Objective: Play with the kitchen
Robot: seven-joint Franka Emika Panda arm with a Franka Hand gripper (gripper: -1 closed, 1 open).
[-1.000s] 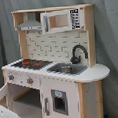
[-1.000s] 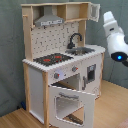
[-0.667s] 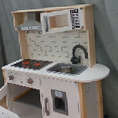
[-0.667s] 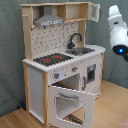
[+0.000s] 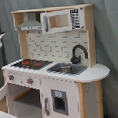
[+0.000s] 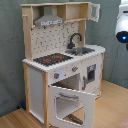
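**A:** Can you make out the claw from where you stand?

**B:** Not really. In the second exterior view there's only the white end of the arm [image 6: 123, 22] at the upper right edge of the frame, with a blue light on it. Whether the claw is open or closed, I cannot tell. It isn't touching anything; it hangs well apart from the kitchen [image 6: 62, 60], up beside the top cabinet.

**A:** And in the first exterior view?

**B:** Just a white sliver at the far left edge, which I can't identify. The kitchen [image 5: 53, 65] fills the middle of the frame in both exterior views.

**A:** What looks done so far?

**B:** The oven door [image 6: 74, 104] hangs open, swung outward at the lower middle of the second exterior view, so I'd judge that much has been played with. The upper cabinet door [image 6: 93, 11] at the top right looks swung outward too.

**A:** What's left?

**B:** Plenty, I'd guess. The stovetop [image 6: 53, 59] has nothing on it, the sink [image 6: 80, 50] and black tap [image 6: 74, 39] look untouched, and the knobs [image 6: 65, 72] sit below the stovetop, though I can't read their positions. The small door [image 5: 59, 101] with the dark window, at the lower middle of the first exterior view, appears shut.

**A:** So early days?

**B:** That's my reading: a door or two opened, the arm standing off, most of it not yet handled.
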